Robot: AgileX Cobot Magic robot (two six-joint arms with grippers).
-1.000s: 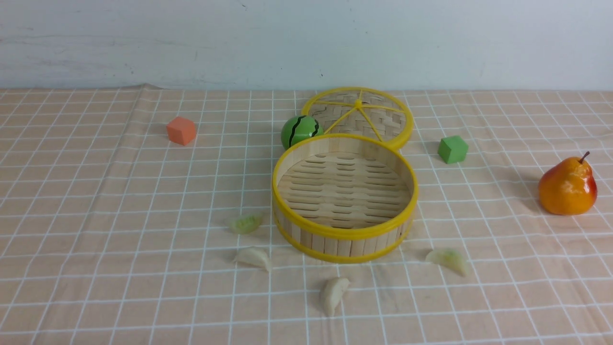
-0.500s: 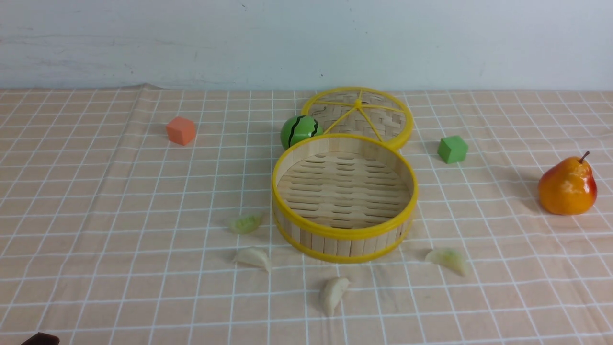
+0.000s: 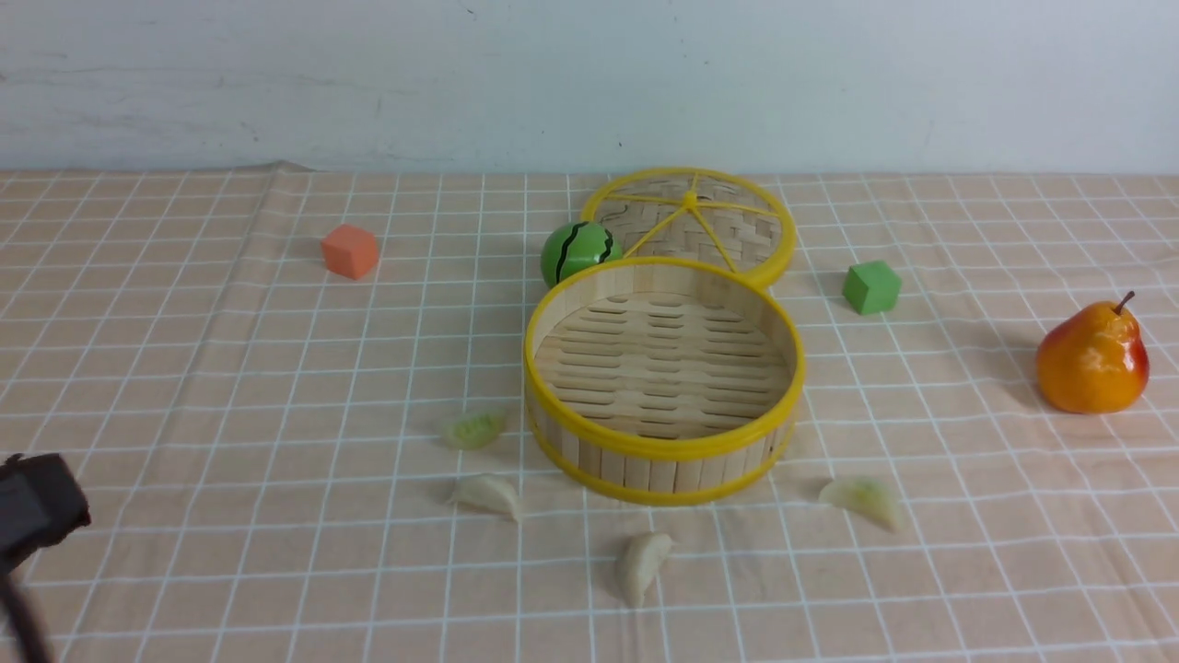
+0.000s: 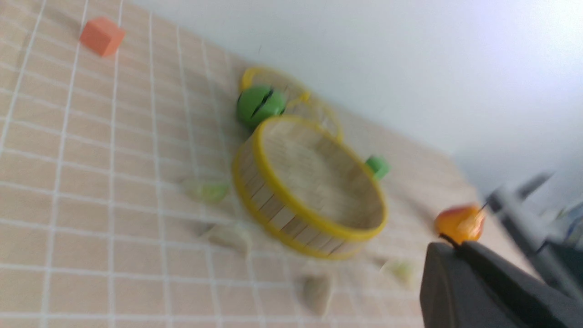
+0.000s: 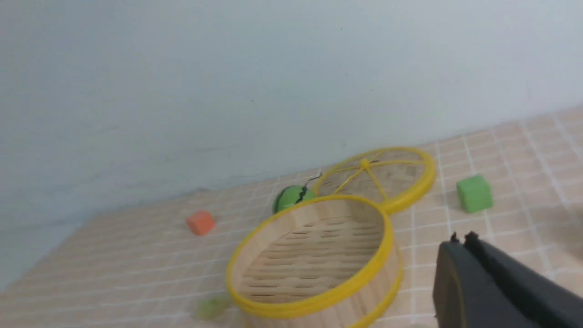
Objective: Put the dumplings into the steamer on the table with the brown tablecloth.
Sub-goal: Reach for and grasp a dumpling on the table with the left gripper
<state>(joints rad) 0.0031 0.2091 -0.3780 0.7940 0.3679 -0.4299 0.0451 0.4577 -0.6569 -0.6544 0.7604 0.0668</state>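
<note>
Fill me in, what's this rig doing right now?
Nothing is being handled yet. All four dumplings lie on the tablecloth around the near side of the empty steamer. The left claw and right claw are both shut and empty, away from the dumplings.

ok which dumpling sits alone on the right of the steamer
The green-tinted dumpling at the steamer's front right, on the pear's side. The other green one and two cream ones lie left of it or in front.
</note>
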